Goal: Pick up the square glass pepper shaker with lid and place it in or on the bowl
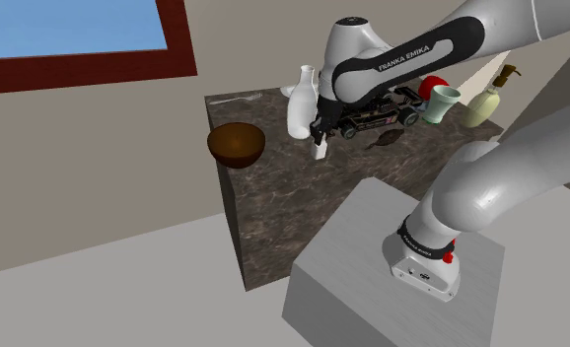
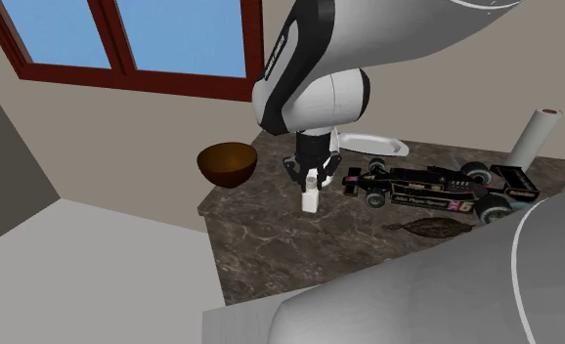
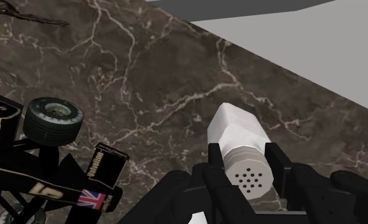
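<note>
A small white square pepper shaker (image 3: 239,137) with a perforated lid is clasped between my black fingers (image 3: 216,167), lid end toward the hand. My gripper (image 3: 247,170) is shut on it. In the shoulder view the shaker (image 1: 320,151) hangs below the gripper (image 1: 319,136), at or just above the dark marble counter (image 1: 273,212); I cannot tell if it touches. The brown bowl (image 1: 237,144) stands at the counter's corner, a short way to the shoulder view's left of the shaker. In the second exterior view the shaker (image 2: 312,195) is to the right of the bowl (image 2: 226,161).
A black toy race car (image 2: 432,188) lies close beside the shaker, with a dark leaf-like object (image 2: 429,229) in front of it. A white vase (image 1: 302,99), green cup (image 1: 441,103) and soap bottle (image 1: 488,99) stand further back. The counter edge drops off past the bowl.
</note>
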### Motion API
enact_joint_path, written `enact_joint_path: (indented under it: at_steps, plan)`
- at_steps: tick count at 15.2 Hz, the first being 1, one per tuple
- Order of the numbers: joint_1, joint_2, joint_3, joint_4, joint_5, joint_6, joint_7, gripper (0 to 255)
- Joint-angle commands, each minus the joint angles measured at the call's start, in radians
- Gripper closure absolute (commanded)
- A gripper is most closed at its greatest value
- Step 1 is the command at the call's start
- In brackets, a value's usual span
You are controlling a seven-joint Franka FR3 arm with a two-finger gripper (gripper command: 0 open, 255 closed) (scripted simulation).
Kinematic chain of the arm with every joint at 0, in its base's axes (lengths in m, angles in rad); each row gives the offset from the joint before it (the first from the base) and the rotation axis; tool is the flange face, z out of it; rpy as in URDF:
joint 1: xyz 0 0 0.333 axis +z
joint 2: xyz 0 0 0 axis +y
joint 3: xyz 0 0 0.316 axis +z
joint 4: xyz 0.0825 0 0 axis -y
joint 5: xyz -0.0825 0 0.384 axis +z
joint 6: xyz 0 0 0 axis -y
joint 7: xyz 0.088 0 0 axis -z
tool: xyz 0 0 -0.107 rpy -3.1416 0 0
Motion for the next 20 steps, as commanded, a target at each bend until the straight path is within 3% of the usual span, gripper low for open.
enact_joint_path:
  at_steps: [1, 20]
  plan:
    - [0.001, -0.019, 0.001, 0.014, 0.002, -0.033, -0.002, 255]
    - [0.006, -0.125, 0.013, 0.199, 0.018, -0.324, -0.016, 255]
